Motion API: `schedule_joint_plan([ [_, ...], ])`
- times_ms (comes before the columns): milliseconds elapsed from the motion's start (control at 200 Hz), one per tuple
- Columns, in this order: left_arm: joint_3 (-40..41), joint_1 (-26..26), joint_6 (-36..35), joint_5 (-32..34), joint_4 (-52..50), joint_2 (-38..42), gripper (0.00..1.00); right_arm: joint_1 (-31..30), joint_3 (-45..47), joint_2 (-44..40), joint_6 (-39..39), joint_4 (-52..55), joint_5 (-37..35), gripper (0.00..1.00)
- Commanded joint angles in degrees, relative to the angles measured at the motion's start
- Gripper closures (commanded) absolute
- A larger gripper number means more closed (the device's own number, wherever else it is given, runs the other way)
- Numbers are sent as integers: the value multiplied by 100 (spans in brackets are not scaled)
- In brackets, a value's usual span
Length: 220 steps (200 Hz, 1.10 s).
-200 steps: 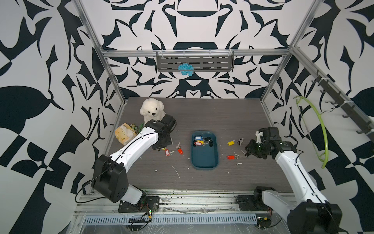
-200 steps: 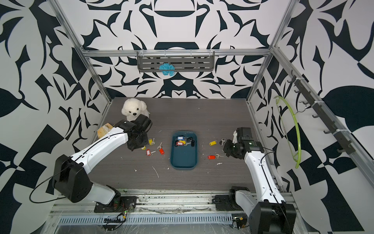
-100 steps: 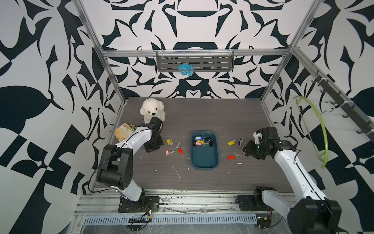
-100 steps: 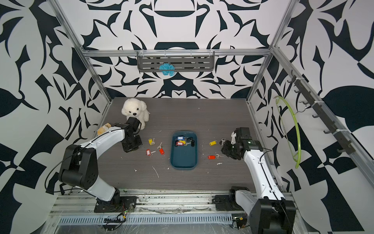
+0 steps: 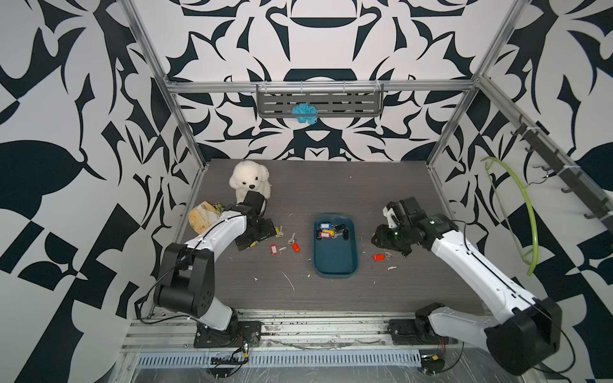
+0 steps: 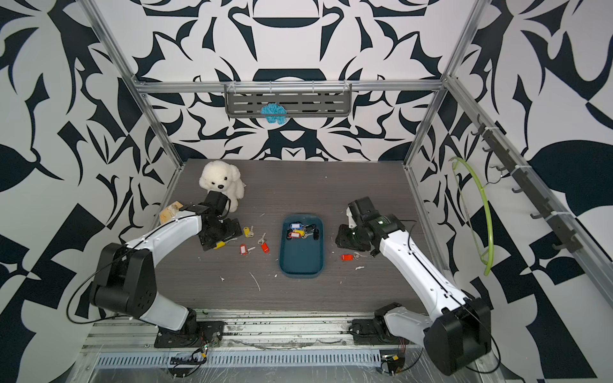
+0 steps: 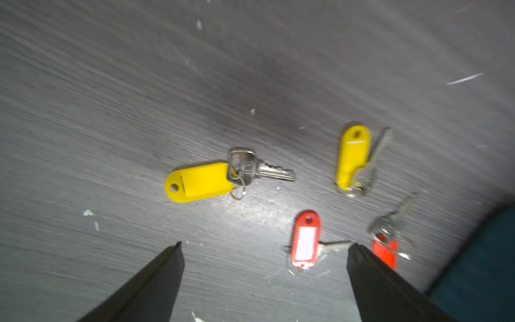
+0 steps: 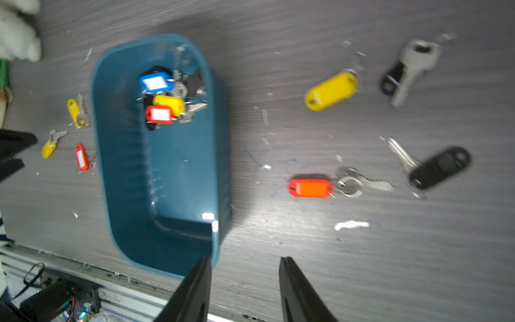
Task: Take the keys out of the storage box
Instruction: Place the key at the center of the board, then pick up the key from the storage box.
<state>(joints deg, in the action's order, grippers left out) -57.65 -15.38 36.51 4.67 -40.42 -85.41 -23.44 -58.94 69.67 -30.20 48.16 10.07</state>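
Grey wood-grain tabletop (image 5: pixel 331 185). Left gripper (image 7: pixel 266 244): jaws wide, empty; yellow-tag key (image 7: pixel 199 181) just ahead. Right gripper (image 8: pixel 245 258): jaws part open, empty; storage box (image 8: pixel 122 195) just beside it, keys (image 8: pixel 164 97) heaped at one end. Risk: tangled rings may lift together, then spill.

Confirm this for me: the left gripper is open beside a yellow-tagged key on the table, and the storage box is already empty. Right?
Not quite. The left gripper is open beside the yellow-tagged key, but the storage box is not empty. The right wrist view shows tagged keys with blue, yellow and red tags bunched at one end of it.
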Motion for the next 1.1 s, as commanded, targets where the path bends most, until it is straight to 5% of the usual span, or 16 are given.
schedule_joint_plan([
  [0,191,19,-131,10,149,640,0,-491,-601,503,-383,-327,-375,59],
  [415,1044,17,-522,-728,1068,2607,1,-1151,-1663,2501,-723,-1033,-422,61],
  [1095,1136,17,-548,-1136,1285,2488,1,-1167,-2315,4054,-1083,-1167,-495,71],
])
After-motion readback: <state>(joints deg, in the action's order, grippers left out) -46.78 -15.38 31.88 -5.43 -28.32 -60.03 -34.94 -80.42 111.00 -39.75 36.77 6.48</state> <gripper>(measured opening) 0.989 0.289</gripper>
